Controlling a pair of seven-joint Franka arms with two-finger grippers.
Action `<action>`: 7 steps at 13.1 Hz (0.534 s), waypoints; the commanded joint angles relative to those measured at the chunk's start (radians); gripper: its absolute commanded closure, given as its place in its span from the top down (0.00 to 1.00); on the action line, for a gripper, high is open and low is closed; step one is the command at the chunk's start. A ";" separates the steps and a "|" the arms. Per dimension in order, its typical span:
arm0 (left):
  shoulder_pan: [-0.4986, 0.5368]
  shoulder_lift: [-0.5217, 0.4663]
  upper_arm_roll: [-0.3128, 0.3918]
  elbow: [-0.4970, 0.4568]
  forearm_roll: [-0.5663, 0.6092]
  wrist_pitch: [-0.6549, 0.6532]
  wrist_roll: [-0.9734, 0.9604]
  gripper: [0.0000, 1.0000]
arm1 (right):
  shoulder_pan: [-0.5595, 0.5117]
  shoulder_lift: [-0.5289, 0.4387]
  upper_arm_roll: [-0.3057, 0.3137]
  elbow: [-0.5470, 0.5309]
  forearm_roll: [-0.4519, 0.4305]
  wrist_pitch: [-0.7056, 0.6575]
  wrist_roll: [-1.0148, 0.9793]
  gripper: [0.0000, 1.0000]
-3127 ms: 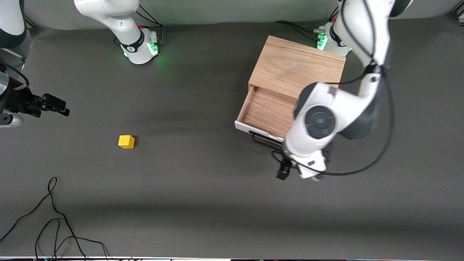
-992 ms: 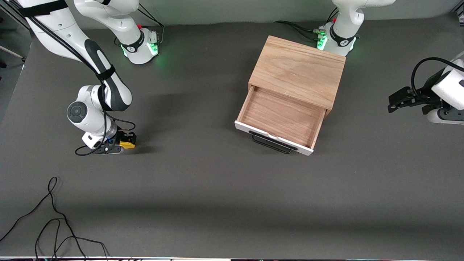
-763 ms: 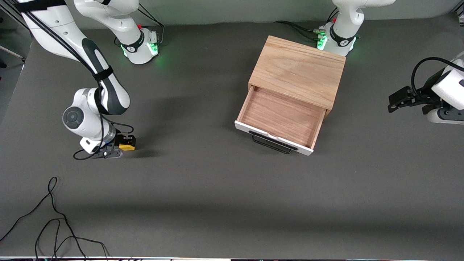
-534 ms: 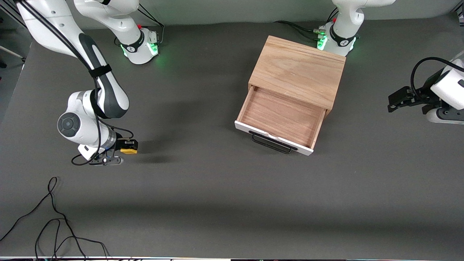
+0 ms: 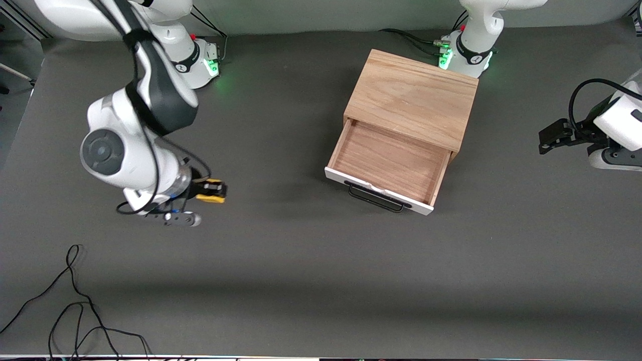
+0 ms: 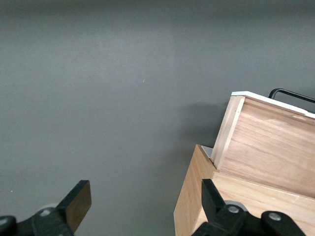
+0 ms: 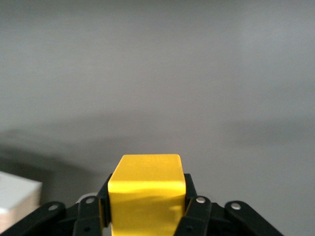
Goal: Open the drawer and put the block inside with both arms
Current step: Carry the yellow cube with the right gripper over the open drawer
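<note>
Drawer (image 5: pixel 388 163) already pulled open, sat toward left arm's end of table. My left gripper (image 5: pixel 551 136) waited past it, fingers spread wide, empty. My right gripper (image 5: pixel 208 190) hung over bare table, clamped on block (image 5: pixel 212 191); drawer lay well apart, toward left arm's end.

White jointed arms (image 5: pixel 125 155) with dark grey joints, black cables, black grippers (image 5: pixel 551 136) and green-lit bases (image 5: pixel 200 65) are seen.

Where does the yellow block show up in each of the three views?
Front view: block in the right pincer, over bare table toward the right arm's end.
Left wrist view: not in it.
Right wrist view: block low in the middle, clamped between the fingers.
Shared landmark: the drawer.
</note>
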 commanded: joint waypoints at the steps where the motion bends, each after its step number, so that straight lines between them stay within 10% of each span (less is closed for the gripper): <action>1: -0.009 -0.032 0.004 -0.026 0.020 -0.011 0.015 1.00 | 0.127 0.073 0.020 0.136 -0.004 -0.039 0.188 0.03; 7: -0.006 -0.017 0.002 -0.013 0.020 -0.022 0.016 1.00 | 0.392 0.340 0.012 0.495 -0.016 -0.011 0.503 0.03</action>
